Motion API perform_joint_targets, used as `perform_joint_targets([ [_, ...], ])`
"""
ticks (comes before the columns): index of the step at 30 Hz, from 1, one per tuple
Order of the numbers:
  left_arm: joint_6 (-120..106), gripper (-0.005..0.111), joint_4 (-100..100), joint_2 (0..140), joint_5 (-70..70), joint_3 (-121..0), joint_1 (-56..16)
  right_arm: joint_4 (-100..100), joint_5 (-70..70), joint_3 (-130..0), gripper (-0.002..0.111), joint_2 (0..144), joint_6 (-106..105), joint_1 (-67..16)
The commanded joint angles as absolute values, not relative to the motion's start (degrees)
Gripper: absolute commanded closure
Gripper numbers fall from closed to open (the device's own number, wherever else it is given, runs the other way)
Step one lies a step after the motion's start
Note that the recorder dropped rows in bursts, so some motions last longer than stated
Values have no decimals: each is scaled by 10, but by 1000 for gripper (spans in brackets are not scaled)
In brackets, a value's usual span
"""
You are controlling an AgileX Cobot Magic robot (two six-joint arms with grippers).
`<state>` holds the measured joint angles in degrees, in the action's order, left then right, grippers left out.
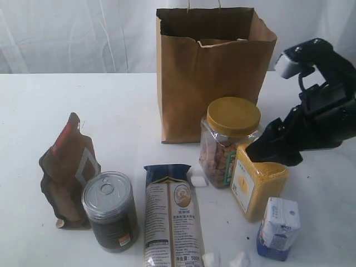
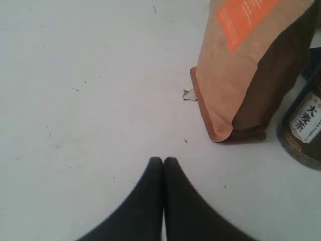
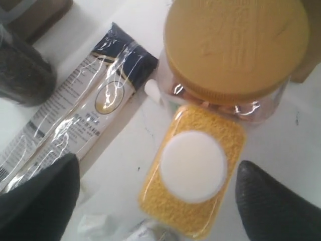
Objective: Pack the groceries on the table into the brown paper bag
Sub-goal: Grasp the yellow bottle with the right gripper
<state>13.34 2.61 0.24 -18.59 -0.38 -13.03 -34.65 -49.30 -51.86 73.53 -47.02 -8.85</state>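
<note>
Right gripper [image 3: 158, 165] spread wide above yellow bottle [image 1: 257, 186]; jar [image 1: 229, 142] just beside. Left gripper [image 2: 163, 160] pinched shut over bare table [image 1: 122, 111] near pouch [image 2: 246, 65]. One bag [image 1: 211, 83], upright, behind six groceries.

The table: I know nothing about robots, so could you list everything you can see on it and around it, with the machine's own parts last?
table: one, white, under everything
brown paper bag: one, kraft brown, upright at the back
brown pouch: one, brown with a white square, front left
dark can: one, pull-tab lid, beside the pouch
noodle packet: one, white with a dark blue top, lying flat, front middle
nut jar: one, clear with a yellow lid, before the bag
grain bottle: one, yellow, beside the jar
carton: one, blue-white, front right
white scraps: about three, near the packet
right gripper: one, black, open above the grain bottle
left gripper: one, black, shut, over bare table near the pouch
</note>
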Motion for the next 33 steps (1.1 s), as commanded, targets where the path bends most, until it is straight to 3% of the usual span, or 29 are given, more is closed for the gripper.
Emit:
perform_joint_targets([
  [1, 134, 107, 22, 0, -190, 0, -134, -340, -429, -519, 30, 779, -442, -108],
  [13, 134, 107, 22, 0, -190, 0, -134, -314, -461, -519, 32, 896, -385, -116],
  [15, 134, 107, 22, 0, -190, 0, -134, -314, -472, -519, 44, 904, -383, -116],
  [17, 134, 107, 22, 0, -190, 0, -134, -314, -474, -519, 75, 904, -362, -116],
  [20, 134, 107, 22, 0, -190, 0, -134, -313, -473, -519, 108, 904, -354, -116],
  [33, 134, 107, 22, 0, -190, 0, -134, -289, -504, -540, 108, 871, -342, -116],
])
